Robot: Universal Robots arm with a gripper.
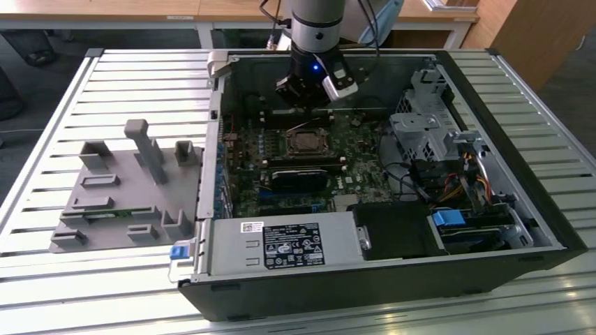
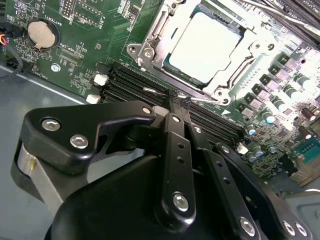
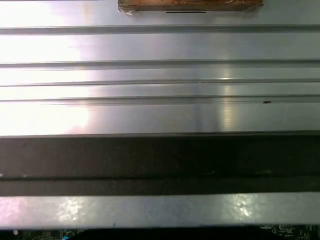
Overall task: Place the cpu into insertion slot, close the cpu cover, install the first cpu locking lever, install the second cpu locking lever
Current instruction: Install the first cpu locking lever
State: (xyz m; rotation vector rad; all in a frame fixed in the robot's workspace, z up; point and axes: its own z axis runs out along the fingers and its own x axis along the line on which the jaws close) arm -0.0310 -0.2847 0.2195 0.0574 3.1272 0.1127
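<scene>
Jaws on your black gripper (image 2: pixel 176 98): together, tips at one thin silver wire lever (image 2: pixel 202 99), hold unclear. Second wrist view: one silver-grey square cpu (image 2: pixel 207 47) under one silver frame cover (image 2: pixel 235 77).

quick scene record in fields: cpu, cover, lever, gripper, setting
cpu: seated in the insertion slot, metal top showing
cpu cover: down, framing the cpu
locking lever: thin rod beside the cover's edge
gripper: fingers together, tips at that lever
setting: open computer case on slatted table
</scene>
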